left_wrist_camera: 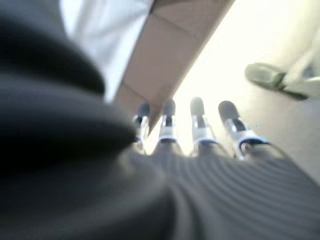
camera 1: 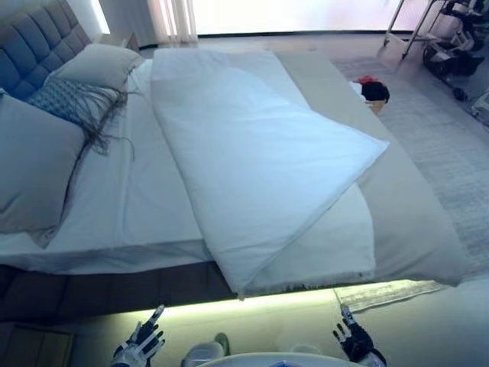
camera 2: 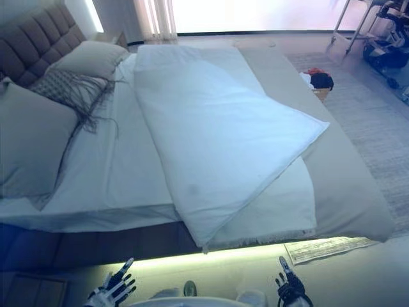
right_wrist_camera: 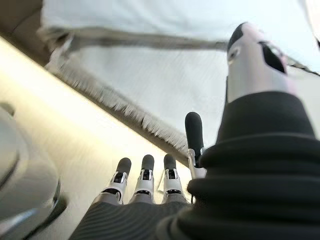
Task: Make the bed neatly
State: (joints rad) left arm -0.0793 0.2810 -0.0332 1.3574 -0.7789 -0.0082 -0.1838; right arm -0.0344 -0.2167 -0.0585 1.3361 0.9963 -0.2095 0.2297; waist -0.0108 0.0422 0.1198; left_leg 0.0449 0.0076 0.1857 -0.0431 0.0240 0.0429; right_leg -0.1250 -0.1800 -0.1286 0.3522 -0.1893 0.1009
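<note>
A white duvet (camera 1: 252, 153) lies askew across the bed, one corner folded over toward the right and its near end hanging off the mattress edge. Beneath it a beige fringed blanket (camera 1: 412, 222) covers the bed's right part. Pillows (camera 1: 38, 160) and a tasselled cushion (camera 1: 72, 99) lean at the grey headboard on the left. My left hand (camera 1: 141, 342) and right hand (camera 1: 351, 340) hang low in front of the bed's lit side, both open with straight fingers (right_wrist_camera: 145, 175), holding nothing. The right wrist view shows the blanket's fringe (right_wrist_camera: 125, 107) just past the fingers.
A lit strip runs under the bed frame (camera 1: 114, 294). A grey rug (camera 1: 451, 138) lies beyond the bed, with a small pile of red, black and white things (camera 1: 370, 90) on it. Metal stand legs (camera 1: 416, 27) and equipment stand at the far right.
</note>
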